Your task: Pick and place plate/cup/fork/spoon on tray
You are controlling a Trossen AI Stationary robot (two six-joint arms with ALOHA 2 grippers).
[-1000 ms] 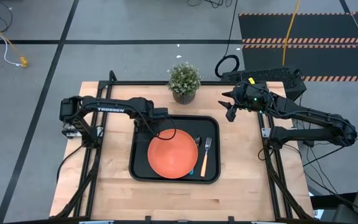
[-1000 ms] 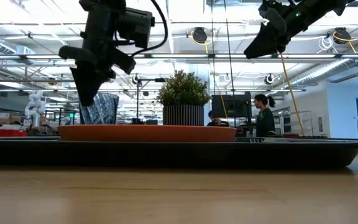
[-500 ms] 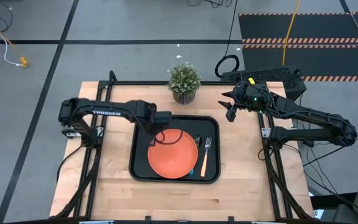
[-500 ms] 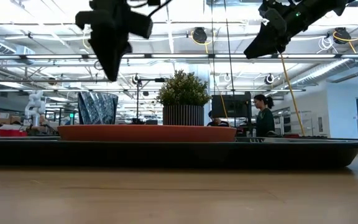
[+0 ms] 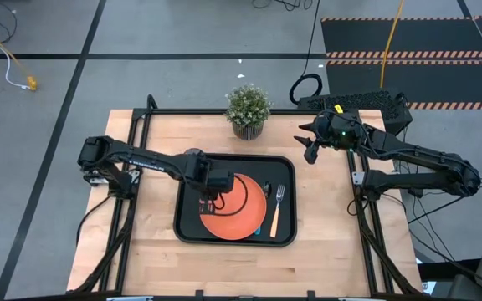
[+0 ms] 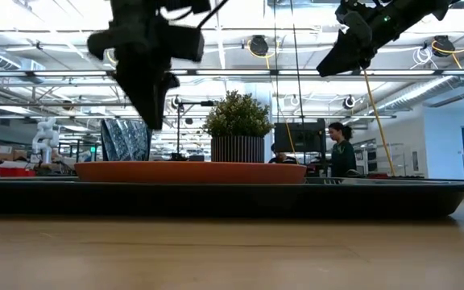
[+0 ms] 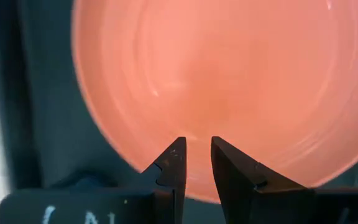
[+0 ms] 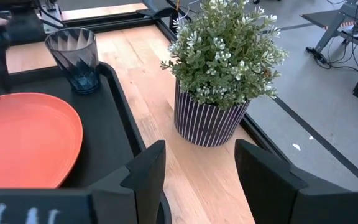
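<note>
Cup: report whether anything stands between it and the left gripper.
Nothing visible stands between them. The left gripper hangs above the plate near its edge, and the cup stands in the far left corner of the tray, apart from the plate. Only the flat plate and bare tray floor lie under that path.

Orange plate (image 5: 239,211), fork (image 5: 277,206), spoon (image 5: 264,212) and cup (image 8: 73,57) sit in black tray (image 5: 286,167).
</note>
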